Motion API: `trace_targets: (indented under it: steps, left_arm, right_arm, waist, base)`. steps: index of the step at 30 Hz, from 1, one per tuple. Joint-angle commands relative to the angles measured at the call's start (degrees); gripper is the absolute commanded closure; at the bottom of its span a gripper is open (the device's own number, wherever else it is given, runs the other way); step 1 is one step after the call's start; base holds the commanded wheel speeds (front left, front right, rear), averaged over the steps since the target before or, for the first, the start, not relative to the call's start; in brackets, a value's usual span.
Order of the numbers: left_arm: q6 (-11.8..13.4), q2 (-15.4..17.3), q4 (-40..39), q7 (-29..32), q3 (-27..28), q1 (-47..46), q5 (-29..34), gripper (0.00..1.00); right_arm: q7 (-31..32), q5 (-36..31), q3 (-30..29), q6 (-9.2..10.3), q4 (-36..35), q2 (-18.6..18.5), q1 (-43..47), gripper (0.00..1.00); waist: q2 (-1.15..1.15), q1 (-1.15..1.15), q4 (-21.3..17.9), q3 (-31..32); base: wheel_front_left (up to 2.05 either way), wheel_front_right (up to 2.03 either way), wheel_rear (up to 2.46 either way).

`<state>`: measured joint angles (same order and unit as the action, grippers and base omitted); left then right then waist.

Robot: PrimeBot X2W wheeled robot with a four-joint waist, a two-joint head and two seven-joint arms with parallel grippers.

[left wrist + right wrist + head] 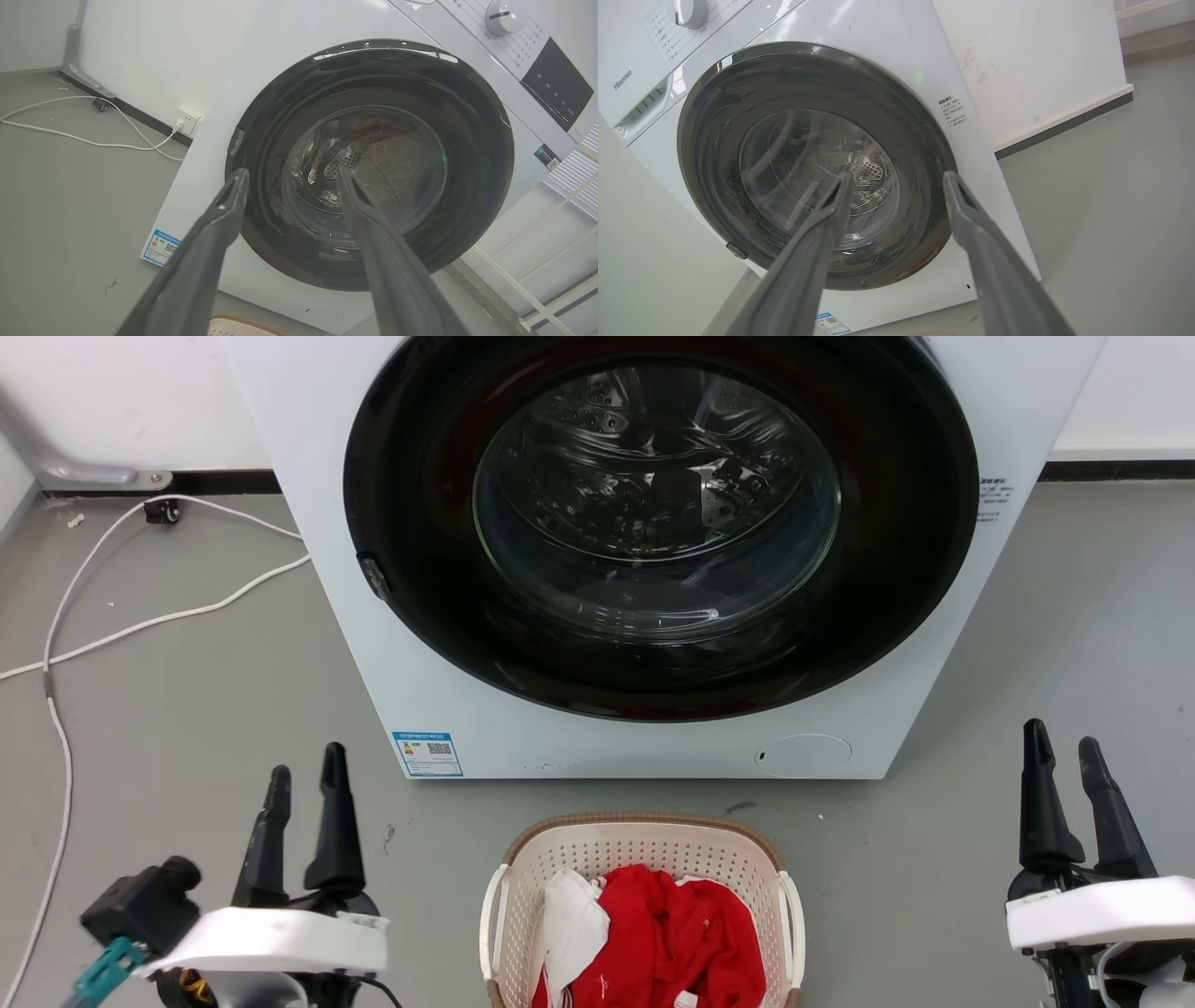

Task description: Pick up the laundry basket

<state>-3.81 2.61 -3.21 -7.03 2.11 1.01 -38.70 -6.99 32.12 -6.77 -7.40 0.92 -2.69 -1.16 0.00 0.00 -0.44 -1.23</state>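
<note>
The laundry basket (pixel 644 845) sits on the floor at the bottom centre of the head view, cream and perforated with a brown woven rim and white loop handles on its left and right sides. Red and white clothes fill it. A sliver of its rim (pixel 233 324) shows at the bottom of the left wrist view. My left gripper (pixel 306 761) stands open at the lower left, well apart from the basket, with nothing between its fingers. My right gripper (pixel 1064 737) is open at the lower right, also apart from it. In both wrist views the fingers (pixel 219 219) (pixel 831 210) point toward the washing machine door.
A white front-loading washing machine (pixel 439 644) with a shut dark round door stands right behind the basket. White cables (pixel 140 621) run over the grey floor at the left, toward a wall socket (pixel 187 120). A wall is behind the machine. A white rack (pixel 551 261) stands beside it.
</note>
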Motion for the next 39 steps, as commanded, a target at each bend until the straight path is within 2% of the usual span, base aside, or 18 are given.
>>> trace_targets:
  steps: [1,8,13,20,29,39]
  left_arm:
    - [0.43,0.25,-1.4,-0.54,-0.91,0.16,3.21,0.0]
    - [0.86,1.34,-2.88,-1.64,-5.83,0.18,12.68,0.0]
    - [4.29,3.4,-3.94,-2.54,-10.0,-0.09,17.41,0.0]
    - [8.26,5.93,-3.97,-3.49,-14.6,-0.42,21.26,0.0]
    - [11.94,8.71,-3.04,-4.64,-19.46,-0.36,25.36,0.0]
    - [14.51,10.42,-2.26,-5.91,-23.13,-0.39,29.31,0.0]
  right_arm:
    - [-0.55,-2.33,0.22,-0.12,-0.94,-0.26,-0.05,0.0]
    - [-1.65,-7.93,0.53,-0.12,-1.38,-0.26,0.3,0.0]
    - [-2.52,-12.4,1.18,-0.12,-2.01,-0.27,0.62,0.0]
    - [-3.48,-17.24,2.22,-0.13,-1.38,-0.28,1.14,0.0]
    - [-4.68,-22.77,3.4,-0.13,0.2,-0.28,1.88,0.0]
    - [-5.91,-28.98,3.98,-0.13,0.02,-0.29,2.18,0.0]
  waist:
    - [0.0,0.0,-0.05,-0.04]
    - [0.0,0.0,-0.21,-0.4]
    - [0.0,0.0,-0.3,-0.67]
    - [0.0,0.0,-0.4,-0.69]
    - [0.0,0.0,-0.47,-0.54]
    - [0.0,0.0,-0.75,-0.55]
  base:
    - [0.0,0.0,0.0]
    - [0.0,0.0,0.0]
    - [0.0,0.0,0.0]
    - [0.0,0.0,0.0]
    - [0.0,0.0,0.0]
    - [0.0,0.0,0.0]
